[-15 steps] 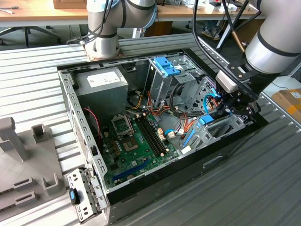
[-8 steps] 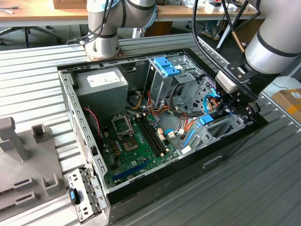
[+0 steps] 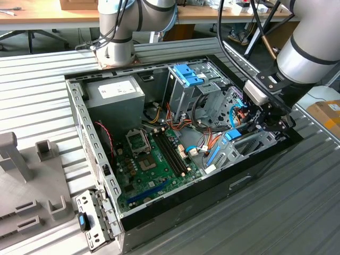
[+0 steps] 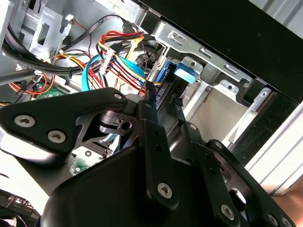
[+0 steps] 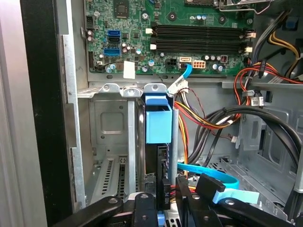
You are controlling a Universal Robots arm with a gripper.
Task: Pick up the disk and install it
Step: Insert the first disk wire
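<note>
disk (image 5: 158, 125): black drive standing on edge in a grey metal bay (image 5: 111, 127) of the open computer case (image 3: 90, 138), bright blue end tab uppermost, blue rail along its side. gripper (image 5: 165, 189): black fingers clenched on the disk's lower edge. motherboard (image 5: 189, 28): at 12 o'clock from the disk.

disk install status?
Insertion looks under way: the disk stands on edge in a slot of the drive cage, blue tab outward. In hand: the gripper straddles its near edge inside the case. Left: full seating; whether the disk is home or the fingers grip it can't be told.
</note>
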